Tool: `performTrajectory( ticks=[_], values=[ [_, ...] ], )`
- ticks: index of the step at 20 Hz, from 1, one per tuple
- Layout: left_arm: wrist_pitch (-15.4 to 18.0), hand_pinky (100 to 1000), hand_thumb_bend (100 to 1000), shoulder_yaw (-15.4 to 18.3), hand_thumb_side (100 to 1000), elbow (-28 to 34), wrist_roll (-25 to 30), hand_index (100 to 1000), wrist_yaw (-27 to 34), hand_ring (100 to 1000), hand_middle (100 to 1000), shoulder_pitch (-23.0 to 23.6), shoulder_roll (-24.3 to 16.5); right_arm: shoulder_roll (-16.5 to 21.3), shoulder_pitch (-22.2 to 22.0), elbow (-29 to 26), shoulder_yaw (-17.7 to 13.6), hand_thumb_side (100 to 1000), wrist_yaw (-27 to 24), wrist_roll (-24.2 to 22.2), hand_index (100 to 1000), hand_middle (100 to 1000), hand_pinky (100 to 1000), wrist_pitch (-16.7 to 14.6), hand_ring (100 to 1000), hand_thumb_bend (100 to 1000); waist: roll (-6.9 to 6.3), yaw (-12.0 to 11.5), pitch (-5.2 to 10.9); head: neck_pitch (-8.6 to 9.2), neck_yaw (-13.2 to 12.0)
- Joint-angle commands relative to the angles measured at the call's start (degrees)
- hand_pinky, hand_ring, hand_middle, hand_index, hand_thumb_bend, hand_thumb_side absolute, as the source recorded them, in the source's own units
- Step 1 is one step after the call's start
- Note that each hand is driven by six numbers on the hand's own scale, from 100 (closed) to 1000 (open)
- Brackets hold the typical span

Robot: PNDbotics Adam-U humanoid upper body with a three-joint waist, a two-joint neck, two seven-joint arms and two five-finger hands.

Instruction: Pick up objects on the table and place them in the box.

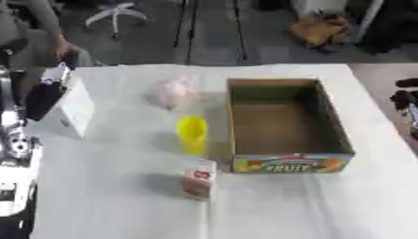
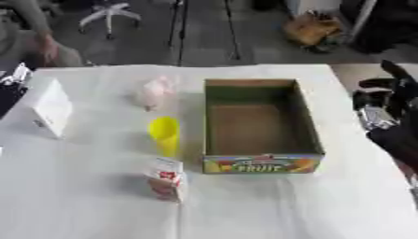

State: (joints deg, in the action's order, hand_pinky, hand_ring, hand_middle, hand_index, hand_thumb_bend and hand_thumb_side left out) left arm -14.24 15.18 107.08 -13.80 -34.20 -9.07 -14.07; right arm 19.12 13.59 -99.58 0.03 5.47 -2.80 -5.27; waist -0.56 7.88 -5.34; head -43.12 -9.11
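**Four things on the cloth, box open, both hands at the edges**

The table (image 1: 326, 210), spread with a white cloth, fills most of what I can see. The robot's right hand (image 2: 390, 116) hangs at the table's right edge, black with silver parts, its fingers spread and relaxed around nothing. Just inboard of that hand, toward the middle of the table, stands the cardboard box (image 2: 303, 122), open at the top, with a bright fruit print on the near wall; nothing shows inside it.

The left arm comes up along the table's left edge, and the left hand (image 1: 42, 99) is a dark shape there; I cannot tell how its fingers stand. Right beside that hand, but clear of it, is a white carton (image 1: 75, 109), the largest loose item, standing upright near the far left corner.

Farther from the left hand, toward the box, lies a pale pink wrapped bundle (image 1: 175, 92), soft in outline, a little apart from the box's far left corner. Nearer than the bundle, a yellow cup (image 1: 192, 133) stands just beside the box's left wall, mouth facing up. Nearest of all, off the box's front left corner, stands a small carton (image 1: 198, 179) with a red mark on its face, well apart from either hand.
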Motion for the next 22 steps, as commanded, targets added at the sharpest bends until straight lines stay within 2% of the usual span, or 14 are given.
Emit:
performTrajectory(
  ticks=[1, 10, 14, 19, 22],
  values=[
    [-0.27, 709, 783, 0.71, 668, 1.13, -0.01, 842, -0.46, 925, 789, -0.81, -0.81, 0.84, 0.71, -0.73, -0.40, 412, -0.04, -0.05, 1000, 722, 747, -0.19, 675, 288, 0.09, 0.02, 0.54, 0.57, -0.07],
    [-3.83, 699, 814, 3.25, 665, -2.01, 0.12, 844, -3.28, 922, 787, -2.26, -2.48, 0.85, 0.45, -0.58, -0.45, 419, -0.04, 0.01, 1000, 722, 747, -0.16, 674, 281, 0.03, -0.13, 0.69, 0.65, 0.23],
    [-7.38, 697, 822, 6.90, 675, -7.70, 1.64, 845, -4.23, 924, 788, -3.51, -3.89, 0.86, 0.36, -0.49, -0.43, 422, -0.06, 0.04, 1000, 722, 747, -0.15, 673, 275, 0.02, 0.01, 0.74, 0.77, 0.34],
    [-12.03, 687, 829, 7.63, 693, -15.35, 4.46, 844, -6.41, 918, 777, -4.80, -4.94, 0.84, 0.29, -0.43, -0.34, 431, -0.15, 0.00, 1000, 722, 747, -0.21, 672, 268, 0.01, 0.08, 0.71, 0.85, 0.47],
    [-12.16, 682, 836, 7.17, 702, -20.09, 4.93, 843, -6.03, 916, 773, -6.00, -5.63, 0.81, 0.29, -0.40, -0.23, 435, -0.25, -0.08, 1000, 722, 746, -0.25, 672, 265, 0.03, 0.09, 0.73, 0.97, 0.54]
  ],
)
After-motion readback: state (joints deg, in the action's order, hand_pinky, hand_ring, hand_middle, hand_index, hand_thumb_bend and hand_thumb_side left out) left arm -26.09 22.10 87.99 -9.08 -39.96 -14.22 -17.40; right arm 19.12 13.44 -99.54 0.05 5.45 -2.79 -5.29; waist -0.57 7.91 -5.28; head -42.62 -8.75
